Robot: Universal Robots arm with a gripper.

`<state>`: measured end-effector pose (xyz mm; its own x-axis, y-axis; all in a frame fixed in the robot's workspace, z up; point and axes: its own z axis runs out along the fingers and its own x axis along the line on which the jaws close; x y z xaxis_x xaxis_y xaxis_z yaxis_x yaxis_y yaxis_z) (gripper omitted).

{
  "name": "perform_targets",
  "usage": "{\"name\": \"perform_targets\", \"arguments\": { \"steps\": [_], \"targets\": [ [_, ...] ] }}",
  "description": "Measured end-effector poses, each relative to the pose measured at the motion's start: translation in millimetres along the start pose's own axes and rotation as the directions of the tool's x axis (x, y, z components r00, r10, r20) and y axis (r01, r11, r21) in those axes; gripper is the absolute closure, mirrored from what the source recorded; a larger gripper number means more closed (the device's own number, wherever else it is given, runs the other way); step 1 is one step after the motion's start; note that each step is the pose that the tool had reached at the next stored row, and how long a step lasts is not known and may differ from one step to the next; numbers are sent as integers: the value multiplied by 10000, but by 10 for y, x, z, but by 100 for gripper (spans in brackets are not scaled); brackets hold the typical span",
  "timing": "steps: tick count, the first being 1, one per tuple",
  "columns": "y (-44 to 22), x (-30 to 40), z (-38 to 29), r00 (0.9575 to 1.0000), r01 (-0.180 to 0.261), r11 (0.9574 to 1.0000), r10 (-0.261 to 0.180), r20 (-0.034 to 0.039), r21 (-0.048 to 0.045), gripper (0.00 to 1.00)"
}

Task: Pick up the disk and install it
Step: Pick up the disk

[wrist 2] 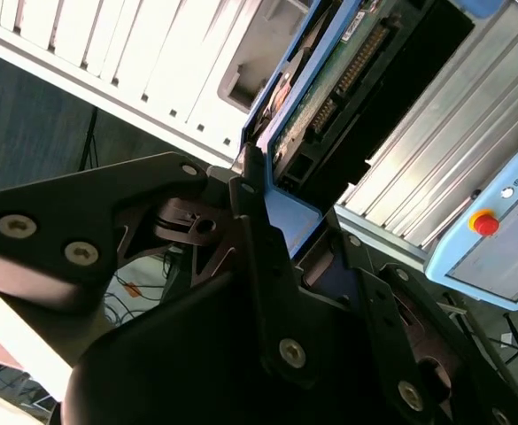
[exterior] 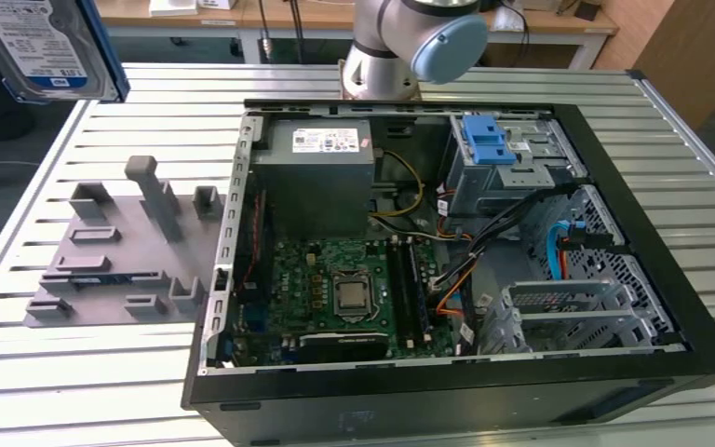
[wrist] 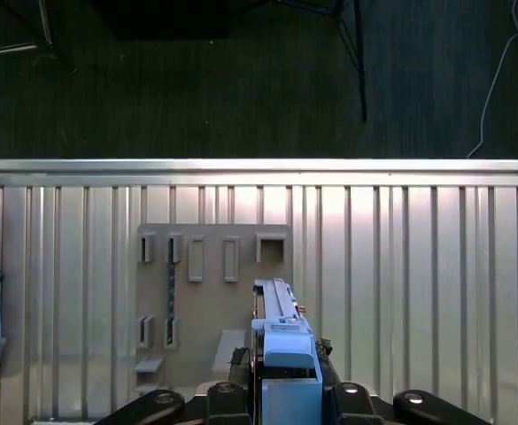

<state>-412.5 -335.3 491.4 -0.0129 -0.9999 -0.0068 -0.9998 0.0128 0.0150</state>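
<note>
The disk (exterior: pixel 45 45), silver with a blue-and-white label and blue side rails, hangs high above the table at the exterior view's upper left, well clear of the open computer case (exterior: pixel 606 372). In the second wrist view my gripper (wrist 2: pixel 267 190) is shut on the disk (wrist 2: pixel 329 80), with the black fingers (wrist 2: pixel 254 221) clamped at its blue rail end and its green circuit board and connector showing. In the first wrist view the disk (wrist: pixel 281 332) stands edge-on in the gripper (wrist: pixel 281 394), above the slatted table.
A grey fixture plate (exterior: pixel 109 251) (wrist: pixel 205 301) with upright holders lies on the table beside the case. Inside the case are a grey power supply (exterior: pixel 320 158), a motherboard (exterior: pixel 345 289) and a metal drive cage with blue tabs (exterior: pixel 488 140). The arm's base (exterior: pixel 395 47) stands behind the case.
</note>
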Motion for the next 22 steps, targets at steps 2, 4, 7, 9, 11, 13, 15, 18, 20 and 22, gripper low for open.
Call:
{"name": "perform_targets", "arguments": {
  "steps": [2,4,7,9,11,13,15,18,20,22],
  "targets": [
    [-19,23,0,10000,0,10000,0,0,0,64],
    [-38,36,-1,10000,0,10000,0,0,0,64],
    [-97,45,-2,10000,0,10000,0,0,-1,64],
    [-132,47,-2,10000,0,10000,0,0,0,64],
    [-193,50,-3,10000,0,10000,0,0,1,64],
    [-230,51,-4,10000,-1,10000,1,0,0,64],
    [-264,53,-4,10000,-1,10000,1,0,0,64],
    [-319,57,-5,10000,-1,10000,1,0,0,64],
    [-357,61,-6,10000,-1,10000,1,0,0,64],
    [-394,63,-6,10000,-1,10000,1,0,0,64]
  ]
}}
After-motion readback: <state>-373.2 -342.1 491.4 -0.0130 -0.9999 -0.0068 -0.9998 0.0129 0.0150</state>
